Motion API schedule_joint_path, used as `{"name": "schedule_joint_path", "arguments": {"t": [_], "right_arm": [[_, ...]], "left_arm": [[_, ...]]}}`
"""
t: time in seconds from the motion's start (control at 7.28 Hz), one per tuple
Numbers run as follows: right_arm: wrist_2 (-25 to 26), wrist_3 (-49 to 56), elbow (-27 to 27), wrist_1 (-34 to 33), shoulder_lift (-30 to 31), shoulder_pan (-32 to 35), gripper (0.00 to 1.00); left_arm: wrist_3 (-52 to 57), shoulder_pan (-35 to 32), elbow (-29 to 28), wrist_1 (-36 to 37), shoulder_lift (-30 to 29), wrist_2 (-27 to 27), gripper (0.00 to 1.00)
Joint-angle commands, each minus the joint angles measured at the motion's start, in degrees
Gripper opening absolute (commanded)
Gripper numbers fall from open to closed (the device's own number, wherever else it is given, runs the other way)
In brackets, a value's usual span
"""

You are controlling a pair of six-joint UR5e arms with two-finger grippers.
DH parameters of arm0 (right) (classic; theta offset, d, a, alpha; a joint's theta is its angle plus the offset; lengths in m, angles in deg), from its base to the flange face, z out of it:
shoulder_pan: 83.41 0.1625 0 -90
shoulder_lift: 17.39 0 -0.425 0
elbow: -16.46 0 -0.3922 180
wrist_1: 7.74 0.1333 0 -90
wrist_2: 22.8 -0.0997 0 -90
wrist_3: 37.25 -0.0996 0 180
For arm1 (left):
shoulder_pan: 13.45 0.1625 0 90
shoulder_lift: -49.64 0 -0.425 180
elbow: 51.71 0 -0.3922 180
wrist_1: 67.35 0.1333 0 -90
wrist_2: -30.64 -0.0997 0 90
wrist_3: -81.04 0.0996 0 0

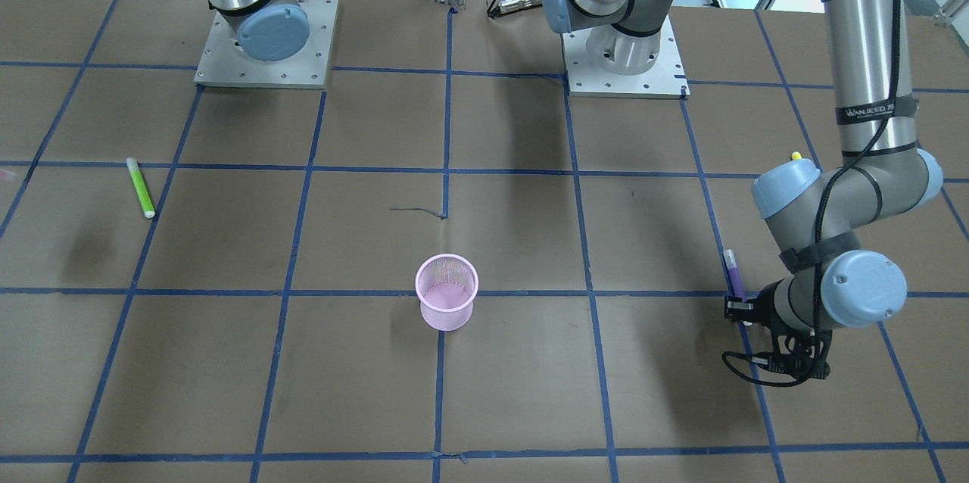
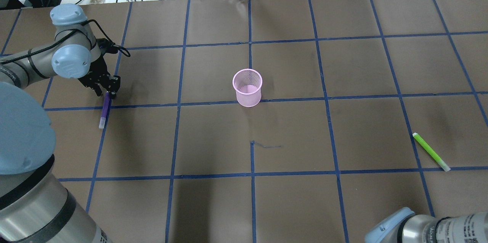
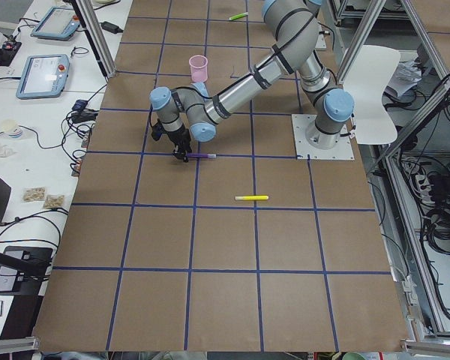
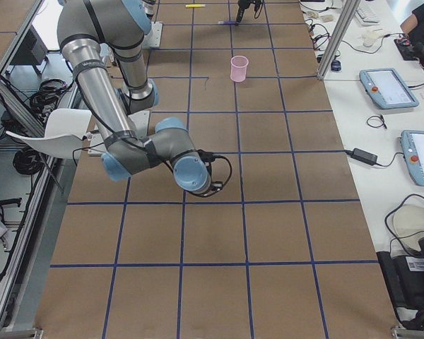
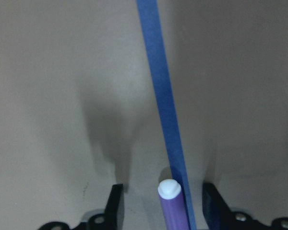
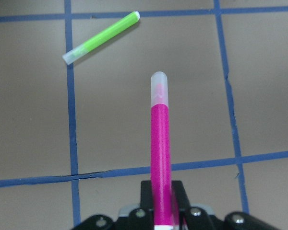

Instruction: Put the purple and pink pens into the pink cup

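The pink mesh cup (image 2: 248, 87) stands upright near the table's middle, also in the front view (image 1: 447, 291). A purple pen (image 2: 105, 111) lies flat on a blue tape line at the robot's left. My left gripper (image 2: 106, 92) is down at the pen's far end. In the left wrist view (image 5: 163, 191) its jaws are open on either side of the pen's end (image 5: 173, 206). My right gripper (image 6: 162, 189) is shut on a pink pen (image 6: 160, 143), which sticks out forward above the table. In the exterior right view this gripper (image 4: 213, 187) hovers far from the cup (image 4: 239, 68).
A green pen (image 2: 431, 151) lies at the robot's right, also below the right wrist camera (image 6: 101, 37). A yellow pen (image 3: 251, 198) lies on the table beyond the left arm's end. Both arm base plates (image 1: 265, 44) sit at the robot's edge of the table.
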Motion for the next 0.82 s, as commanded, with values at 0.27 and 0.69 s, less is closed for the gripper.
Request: {"name": "schedule_joint_path", "arguments": {"t": [0.27,0.69], "right_arm": [[0.5,-21.9,0.9,9.3,15.0,24.2,0.00],[3.0,-56.6,0.8,2.8,13.9,49.2,0.00]], "left_arm": [[0.1,0.0,0.1,-0.1,0.0,1.5,0.10],[0.3,-0.5,-1.0,-1.1,1.9,1.2,0.00]]}}
